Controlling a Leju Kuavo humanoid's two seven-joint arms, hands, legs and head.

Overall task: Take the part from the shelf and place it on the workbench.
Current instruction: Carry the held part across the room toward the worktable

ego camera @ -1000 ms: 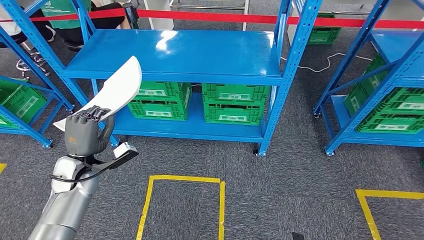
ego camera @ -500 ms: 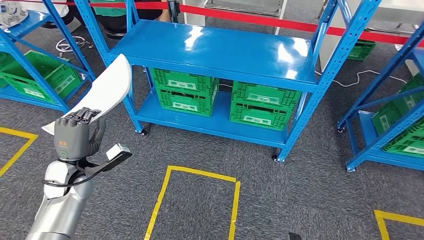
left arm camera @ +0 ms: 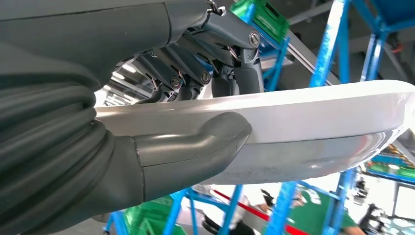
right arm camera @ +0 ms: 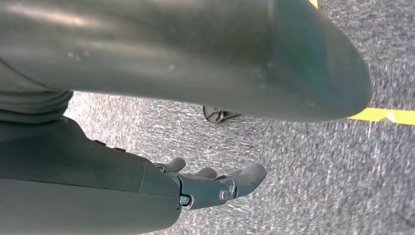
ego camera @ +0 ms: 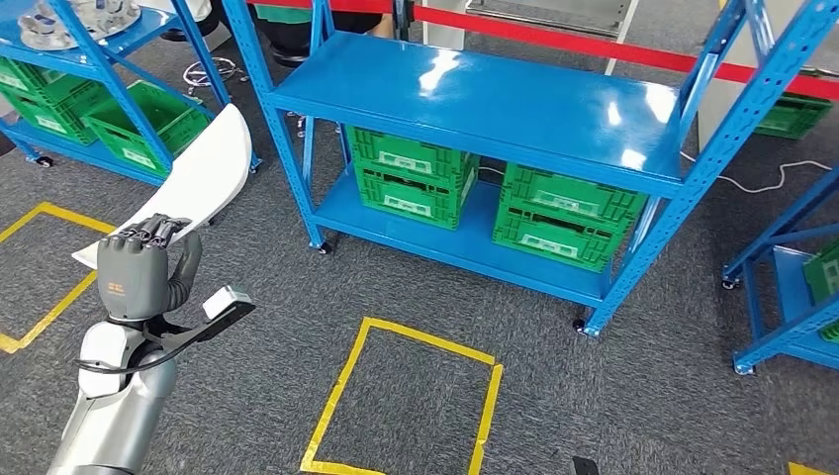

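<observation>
1. A smooth, glossy white part point(ego camera: 193, 187) is held in the matt grey left hand point(ego camera: 141, 271).
2. Beyond the hand, a glossy blue painted metal shelf point(ego camera: 475, 94) is seen.
3. Below the hand, rough grey carpet point(ego camera: 594, 396) is seen.

1. Whole head view has shifted between frames = camera/robot turning, not the things moving.
2. Blue shelf rack point(ego camera: 475, 99) now sits further right in view and looks skewed.
3. Second rack left of blue shelf rack point(ego camera: 99, 59) has come further into view w/ green crates point(ego camera: 148, 124) and metal parts on its top tier.
4. Yellow floor square point(ego camera: 406, 406) below blue shelf rack now looks tilted.
5. Left hand point(ego camera: 139, 272) w/ white part point(ego camera: 193, 183) sits a bit further left in frame.
</observation>
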